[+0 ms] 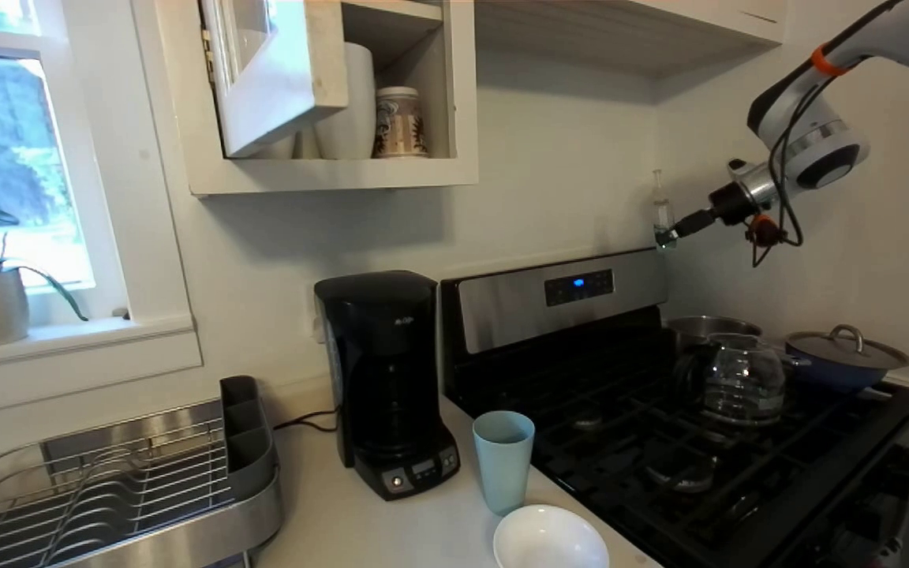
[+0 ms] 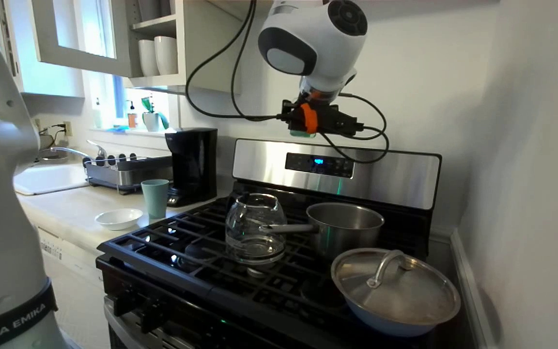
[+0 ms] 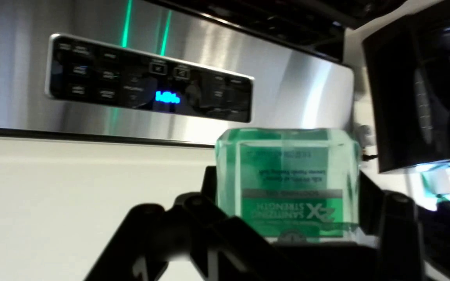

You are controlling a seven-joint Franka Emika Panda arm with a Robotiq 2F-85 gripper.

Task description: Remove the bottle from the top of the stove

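Note:
The bottle is a clear pump bottle of green sanitizer gel. In the wrist view the bottle [image 3: 287, 168] fills the space between my fingers, its label upside down. My gripper [image 3: 289, 195] is shut on its sides. In an exterior view the bottle [image 1: 663, 211] is upright, with my gripper [image 1: 669, 236] at its lower part. In an exterior view only the green base of the bottle [image 2: 302, 134] shows below the gripper; the rest is hidden. The base appears slightly above the top edge of the stove's steel back panel [image 2: 259, 157]. The stove [image 1: 620, 442] stands below.
On the stove are a glass kettle [image 2: 255, 232], a steel pot [image 2: 347, 228] and a lidded blue pan [image 2: 395, 291]. On the counter are a coffee maker [image 1: 379, 371], a light blue cup [image 1: 503, 465], a white bowl [image 1: 551, 540] and a dish rack [image 1: 131, 481]. A cabinet door [image 1: 281, 79] hangs open.

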